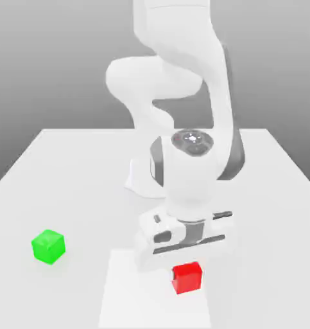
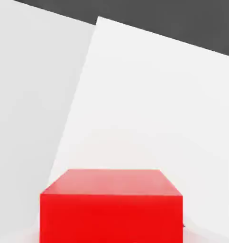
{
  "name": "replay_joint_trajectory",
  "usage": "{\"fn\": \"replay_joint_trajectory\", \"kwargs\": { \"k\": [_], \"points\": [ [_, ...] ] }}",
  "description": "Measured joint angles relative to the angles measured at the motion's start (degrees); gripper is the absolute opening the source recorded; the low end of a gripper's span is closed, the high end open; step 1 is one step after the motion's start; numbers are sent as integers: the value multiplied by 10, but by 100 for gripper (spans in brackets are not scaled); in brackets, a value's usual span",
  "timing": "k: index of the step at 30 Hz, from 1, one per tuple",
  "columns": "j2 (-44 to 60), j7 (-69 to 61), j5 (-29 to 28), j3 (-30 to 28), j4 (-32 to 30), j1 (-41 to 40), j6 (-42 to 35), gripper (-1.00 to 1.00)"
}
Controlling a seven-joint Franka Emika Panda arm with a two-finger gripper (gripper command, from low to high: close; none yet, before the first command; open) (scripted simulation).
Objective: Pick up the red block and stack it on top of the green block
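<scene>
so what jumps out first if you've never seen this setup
The white arm bends low over the table, its hand right above a red block near the front edge. A green block sits alone toward the exterior view's left.

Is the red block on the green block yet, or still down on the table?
Still on the table. The red block sits below the hand, well apart from the green block.
</scene>
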Motion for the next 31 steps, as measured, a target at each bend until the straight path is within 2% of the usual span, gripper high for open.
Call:
{"fn": "replay_joint_trajectory", "kwargs": {
  "k": [4, 9, 21, 25, 28, 29, 31],
  "points": [
    [-78, -9, 7, 2, -12, -4, -66, -100],
    [-118, -118, -6, -35, -21, -103, -95, -100],
    [-182, -436, -29, -175, -41, -277, -139, -100],
    [-130, -493, 11, -184, -40, -284, -90, -100],
    [-71, -532, 63, -165, -37, -292, -36, -100],
    [-57, -541, 76, -159, -37, -295, -24, 100],
    [-57, -541, 76, -159, -37, -295, -24, 100]
  ]
}}
